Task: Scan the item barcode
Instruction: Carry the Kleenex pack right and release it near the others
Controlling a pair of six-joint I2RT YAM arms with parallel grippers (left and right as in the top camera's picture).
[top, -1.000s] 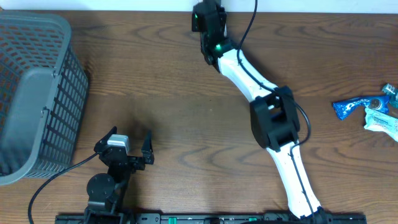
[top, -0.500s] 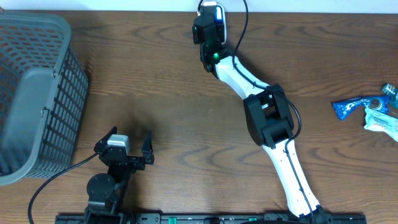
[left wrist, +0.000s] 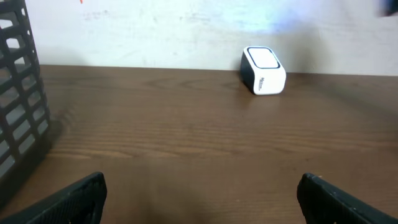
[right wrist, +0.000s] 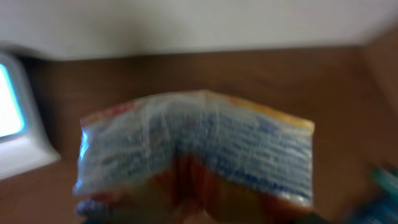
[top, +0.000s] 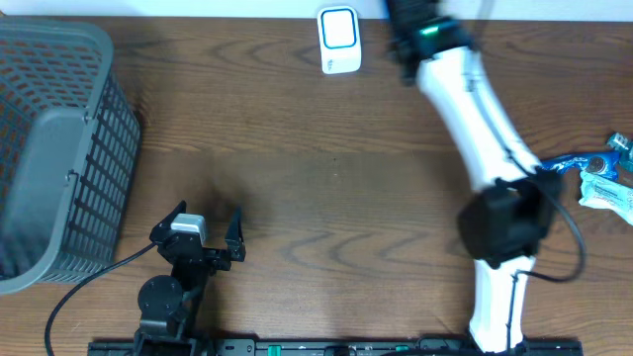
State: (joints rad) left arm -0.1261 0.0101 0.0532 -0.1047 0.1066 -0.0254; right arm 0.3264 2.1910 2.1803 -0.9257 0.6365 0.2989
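Observation:
The item is an orange and white printed snack packet (right wrist: 198,146). It fills the blurred right wrist view, pinched low down by my right gripper (top: 417,24), whose fingers are hidden behind it. In the overhead view that gripper sits at the table's far edge, just right of the white barcode scanner (top: 338,41), and hides the packet. The scanner (right wrist: 13,121) shows at the left edge of the right wrist view and also as a small white box (left wrist: 263,70) by the wall. My left gripper (top: 206,233) rests open near the front, fingertips (left wrist: 92,188) far apart around bare wood.
A grey mesh basket (top: 59,148) takes up the left side, and its wall (left wrist: 17,99) is close on the left in the left wrist view. A blue wrapper (top: 562,169) and a pale packet (top: 605,190) lie at the right edge.
My right arm has swung right from over the scanner, carrying the packet, and the scanner is now uncovered. The left arm has not moved.

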